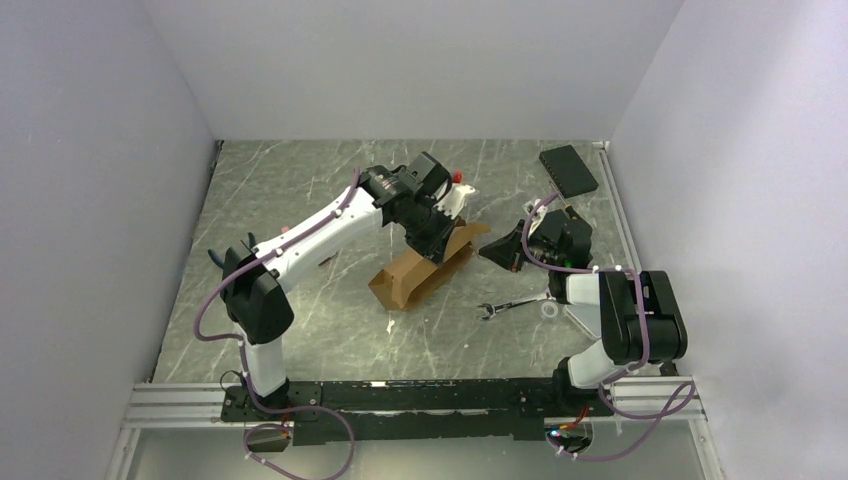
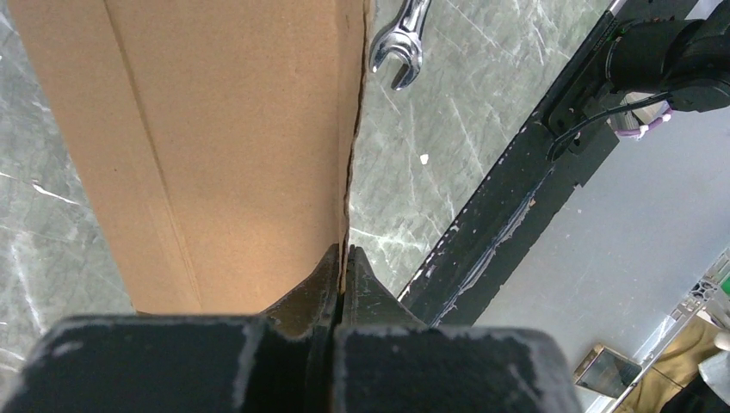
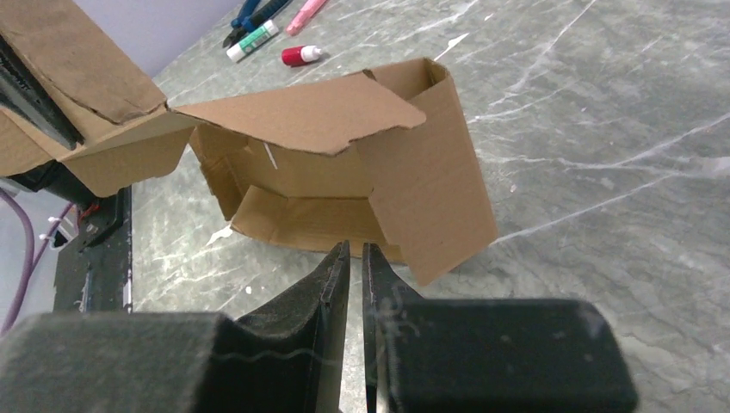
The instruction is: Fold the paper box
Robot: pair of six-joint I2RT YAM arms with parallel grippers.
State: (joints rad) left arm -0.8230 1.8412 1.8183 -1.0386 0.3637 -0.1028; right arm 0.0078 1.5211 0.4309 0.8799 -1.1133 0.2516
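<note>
the paper box [image 1: 425,272] lies in the middle of the bench [image 1: 300,330], open end toward the right arm. the left pincer [image 2: 343,258] is clenched on one thin wall edge of it. the right pincer [image 3: 355,254] stands slightly parted, grasping nothing, just before the loose end flaps. we judge the flap must be pushed slowly along its crease. the wrench [image 1: 512,305] lies near on the right; leftward the bench gives more room.
</note>
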